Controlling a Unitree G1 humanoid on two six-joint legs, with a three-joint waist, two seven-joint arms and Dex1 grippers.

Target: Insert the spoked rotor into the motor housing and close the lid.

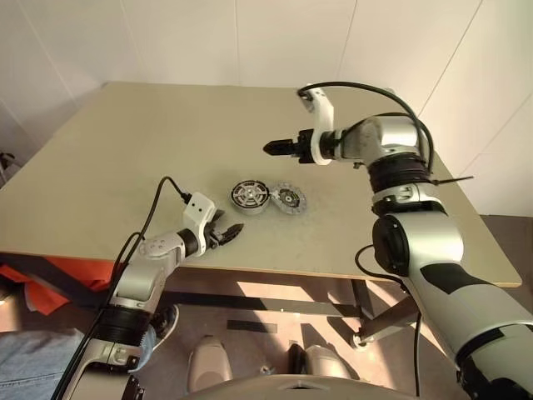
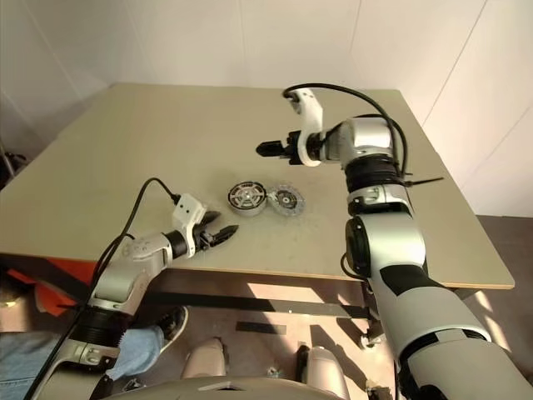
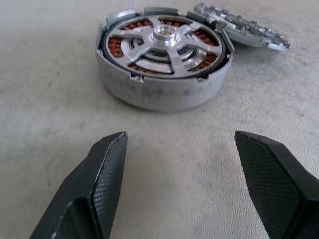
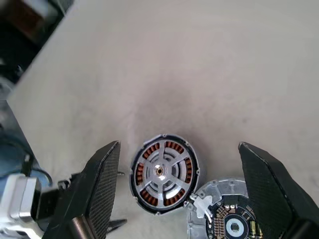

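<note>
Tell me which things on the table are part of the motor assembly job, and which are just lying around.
Part of the job:
- motor housing, with the spoked rotor already seated in it
- lid, lying beside the housing, not yet on

Just lying about:
- nothing else on the table
- off the table: orange object below its near-left edge

Legible markings: none.
No text, label, brand, number or sign can be read on the motor housing (image 3: 162,59), on the lid (image 4: 227,219) at its 3 o'clock, or on the table (image 1: 150,142).
</note>
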